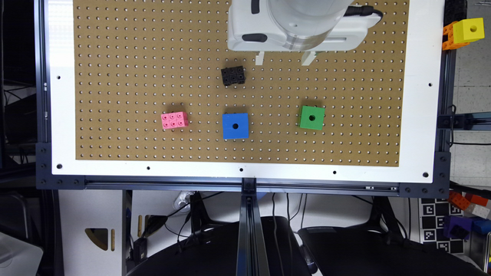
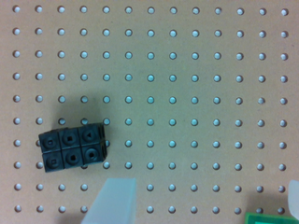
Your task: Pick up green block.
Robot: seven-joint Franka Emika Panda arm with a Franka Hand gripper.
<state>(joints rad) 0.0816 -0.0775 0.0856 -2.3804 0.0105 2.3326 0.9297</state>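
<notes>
The green block (image 1: pixel 312 117), a bright cube with a round dark hole on top, sits on the brown pegboard (image 1: pixel 134 57) toward the exterior view's right. In the wrist view a sliver of the green block (image 2: pixel 271 218) shows at the frame's edge. My gripper (image 1: pixel 284 58) hangs over the board's far middle, well apart from the block. Its pale fingers (image 2: pixel 113 201) stand wide apart in the wrist view, so the gripper (image 2: pixel 203 205) is open and holds nothing.
A blue cube (image 1: pixel 235 125) with a hole lies left of the green block. A black block (image 1: pixel 233 75) (image 2: pixel 70 148) sits close beside the gripper. A pink block (image 1: pixel 174 120) lies farther left. A yellow cube (image 1: pixel 468 30) rests off the board at upper right.
</notes>
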